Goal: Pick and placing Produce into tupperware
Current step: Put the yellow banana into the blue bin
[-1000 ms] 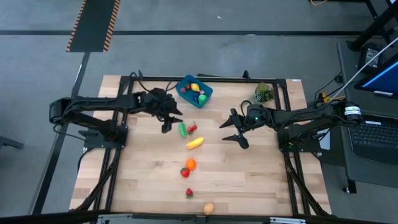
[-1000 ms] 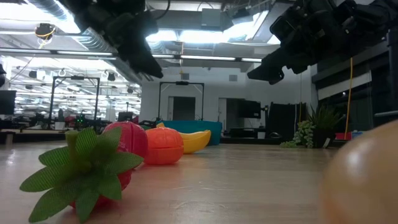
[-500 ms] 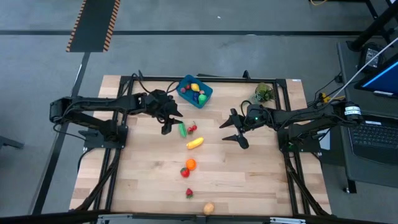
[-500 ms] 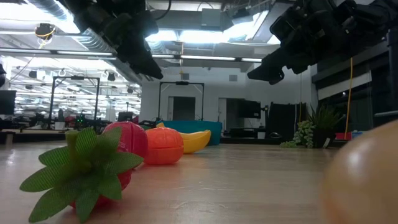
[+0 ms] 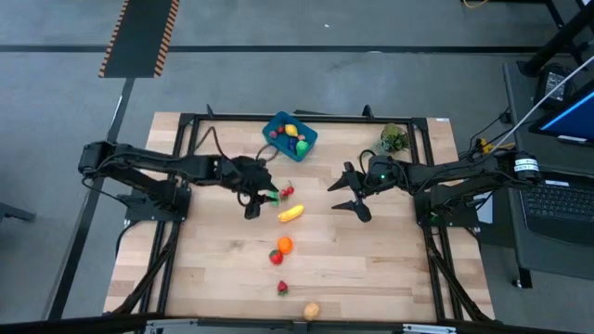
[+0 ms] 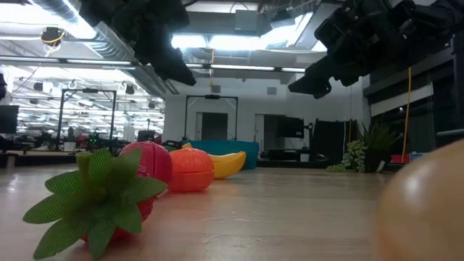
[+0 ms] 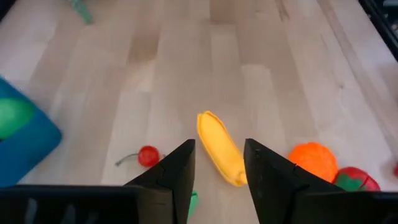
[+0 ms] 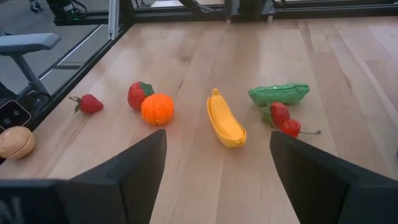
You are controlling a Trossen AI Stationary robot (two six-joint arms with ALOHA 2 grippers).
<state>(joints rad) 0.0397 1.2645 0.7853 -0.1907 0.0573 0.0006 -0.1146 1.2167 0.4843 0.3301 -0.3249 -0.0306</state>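
The blue tupperware stands at the table's far middle with several pieces of produce in it. A green pea pod, red cherries, a yellow banana, an orange, a red fruit, a strawberry and a tan piece lie on the wood. My left gripper hovers open with a narrow gap over the pea pod, the banana ahead of its fingers. My right gripper hovers wide open to the right of the banana.
A grey-green plant sprig sits at the far right corner. A black frame rail runs along the table's edges. Bare wood lies at the near right and near left.
My left gripper has swung away from the tupperware toward the table's near edge, and now hovers above the pea pod next to the banana. My right arm has kept still.
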